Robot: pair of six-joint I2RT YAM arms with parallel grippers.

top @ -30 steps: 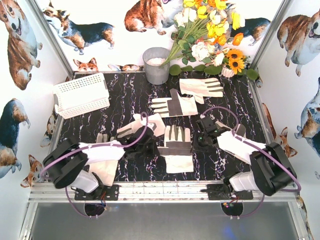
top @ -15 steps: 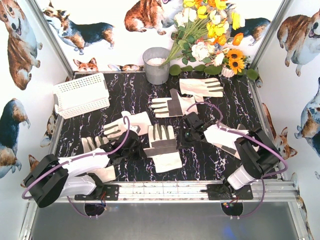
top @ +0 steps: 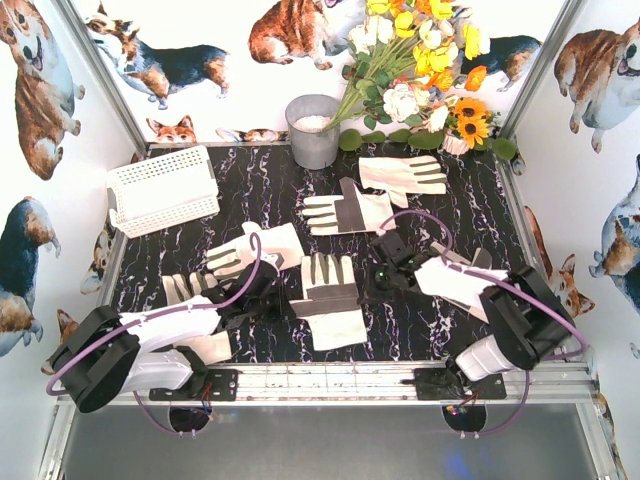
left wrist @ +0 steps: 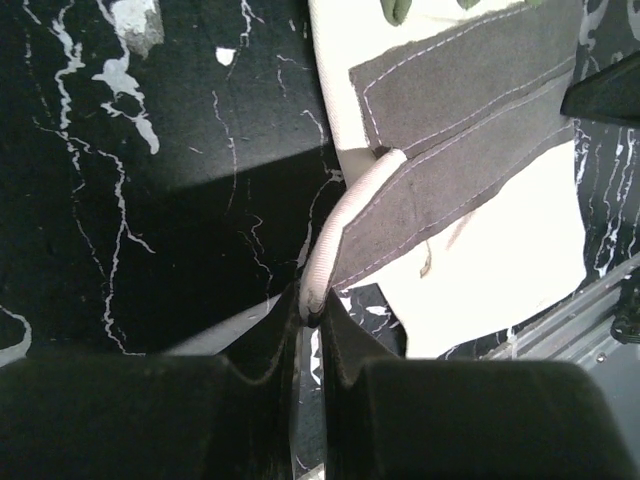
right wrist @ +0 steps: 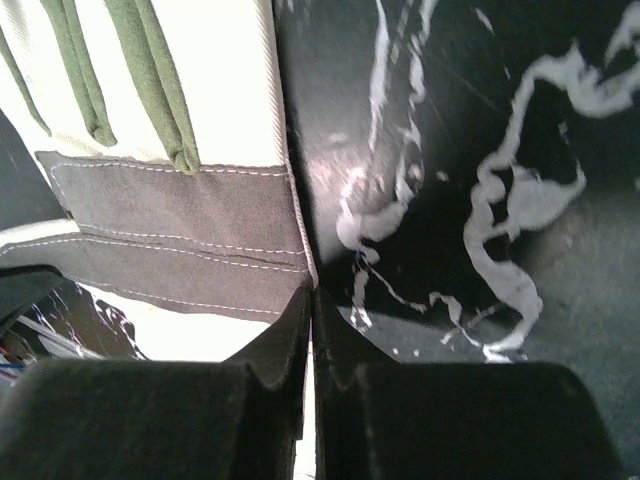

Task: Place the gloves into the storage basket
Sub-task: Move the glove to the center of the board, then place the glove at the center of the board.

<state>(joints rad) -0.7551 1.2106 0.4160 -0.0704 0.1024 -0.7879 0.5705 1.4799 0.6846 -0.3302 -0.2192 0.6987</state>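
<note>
A cream glove with grey patches (top: pixel 330 318) lies stretched between both grippers at the table's near middle. My left gripper (top: pixel 283 298) is shut on its left edge; in the left wrist view the jaws (left wrist: pixel 313 305) pinch a rolled fold of the glove (left wrist: pixel 480 250). My right gripper (top: pixel 372 282) is shut on the opposite edge; in the right wrist view the tips (right wrist: pixel 310 300) clamp the glove's (right wrist: pixel 200 90) seam. Several other gloves lie loose: one (top: pixel 255 250) beside the left arm, one (top: pixel 345 212) mid-table, one (top: pixel 403 175) far right. The white storage basket (top: pixel 163 190) stands at far left.
A grey metal bucket (top: pixel 313 130) stands at the back middle, with a bunch of flowers (top: pixel 420 60) leaning to its right. Another glove (top: pixel 185 288) lies partly under the left arm. Metal rails edge the table.
Both arms carried the held glove leftward over the last second, then it settled slightly nearer the front edge. Both grippers stayed shut.
</note>
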